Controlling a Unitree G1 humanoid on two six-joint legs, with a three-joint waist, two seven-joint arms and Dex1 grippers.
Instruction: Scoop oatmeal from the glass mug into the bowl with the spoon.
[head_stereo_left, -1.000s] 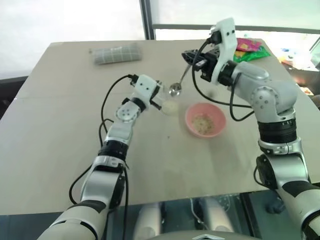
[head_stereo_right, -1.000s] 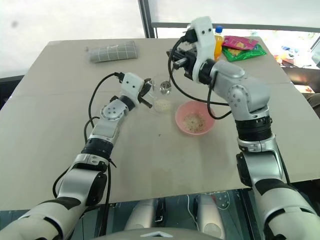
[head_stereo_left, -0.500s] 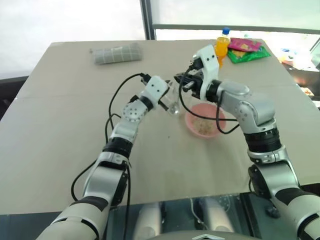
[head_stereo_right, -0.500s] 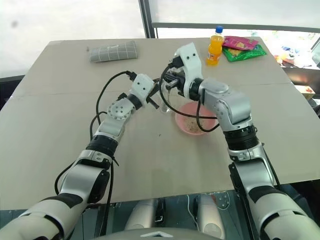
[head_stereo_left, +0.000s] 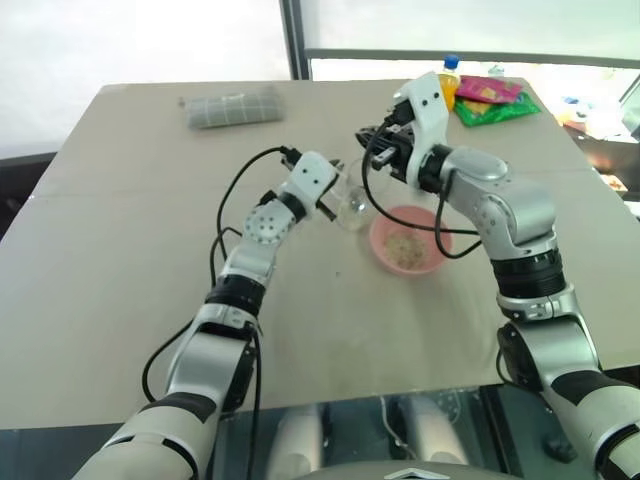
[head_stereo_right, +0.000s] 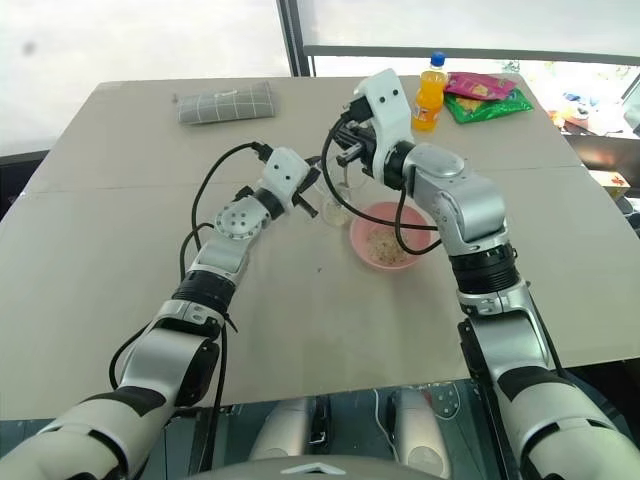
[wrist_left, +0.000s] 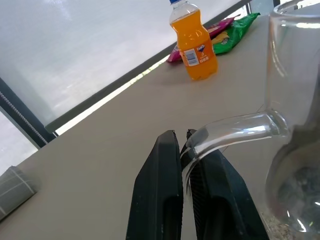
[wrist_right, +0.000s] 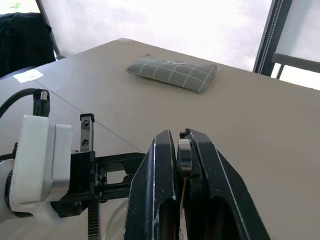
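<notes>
Holding oatmeal (head_stereo_right: 383, 243), the bowl (head_stereo_right: 360, 240) sits beside the glass mug (head_stereo_right: 334, 200)

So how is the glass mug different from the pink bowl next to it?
The glass mug is clear, tall and narrow; the bowl is pink, low and wider. The mug has a thin side handle, pinched by the left gripper; the bowl has none and no gripper touches it. The spoon, held by the right gripper, reaches into the mug, not the bowl. Both hold pale oatmeal and sit close together on the table.
</notes>
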